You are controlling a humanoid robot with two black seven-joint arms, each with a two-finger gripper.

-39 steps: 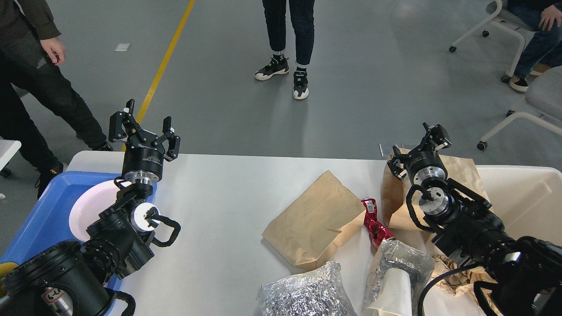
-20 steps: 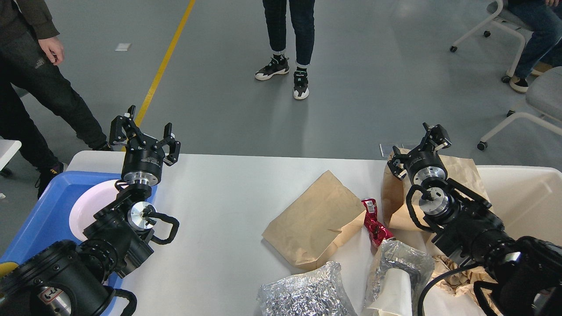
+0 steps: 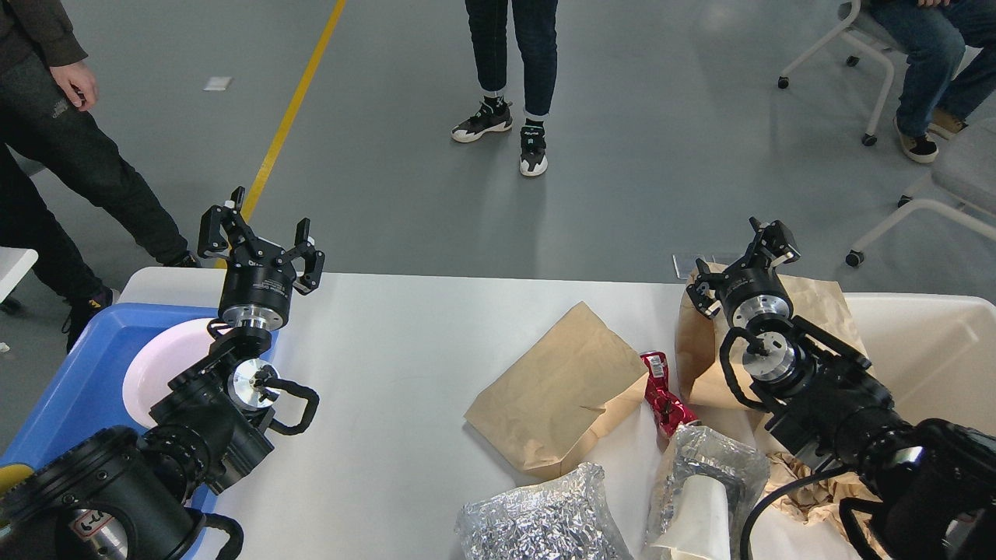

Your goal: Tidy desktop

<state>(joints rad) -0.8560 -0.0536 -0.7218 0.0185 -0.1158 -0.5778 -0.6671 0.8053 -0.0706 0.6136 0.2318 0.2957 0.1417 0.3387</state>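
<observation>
Both hands apparently spread, empty.

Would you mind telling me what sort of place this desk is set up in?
Probably a lab or workshop floor: grey floor with a yellow line, wheeled office chairs, and people standing by the white desktop.

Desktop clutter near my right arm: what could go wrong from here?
The right gripper sits against the upright brown paper bag; a careless swing may topple it. The red wrapper lies wedged between the flat brown bag and the foil bundle, so a grasp there might snag either. The open left gripper hovers by the white plate in the blue tray.
</observation>
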